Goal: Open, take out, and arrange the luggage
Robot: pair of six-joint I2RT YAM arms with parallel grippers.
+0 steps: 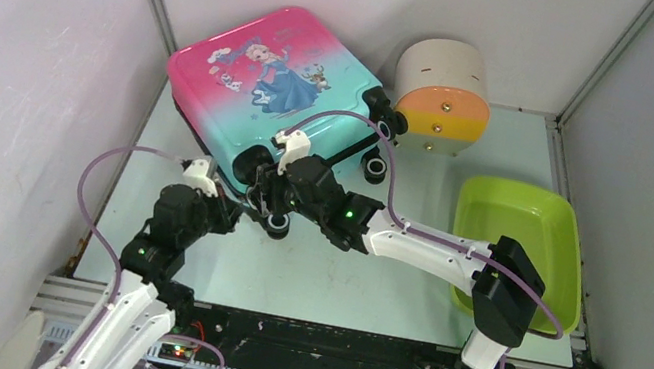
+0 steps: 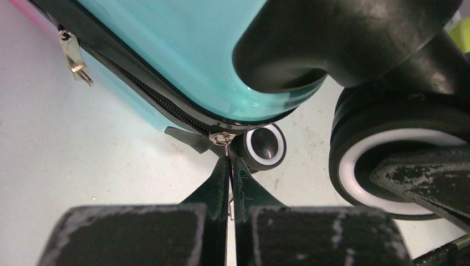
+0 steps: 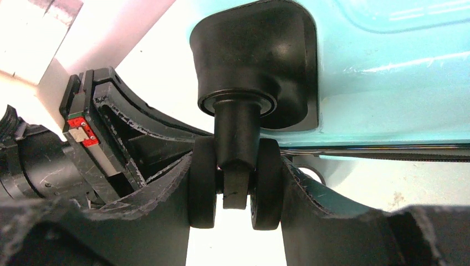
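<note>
- We see the luggage (image 1: 270,83) lying flat on the table (image 1: 366,283) at its far left, close to the left wall. The printed shell faces up, with the pink end far and the teal end with the wheels nearer the arms.
- Our left gripper (image 2: 229,163) is closed tight. Its two fingertips pinch the thin metal zipper pull (image 2: 226,145), which hangs from the slider at the case's near corner.
- In the left wrist view, the black zipper track (image 2: 161,102) runs up and left from that slider along the edge of the teal shell. A second metal tab (image 2: 75,58) dangles further along it.
- Our right gripper (image 3: 235,191) stands about half open, clamped on a black twin caster wheel (image 3: 203,188). One finger presses against each outer face of the pair, below the wheel's rounded housing (image 3: 252,55).
- From the top view, both grippers meet at the same near corner of the case, just beside each other.
- A beige cylinder (image 1: 441,88) with an orange-yellow face sits just beside the case's far right corner.
- A lime-green tray (image 1: 519,224) rests at the table's right side, well apart from the case.
</note>
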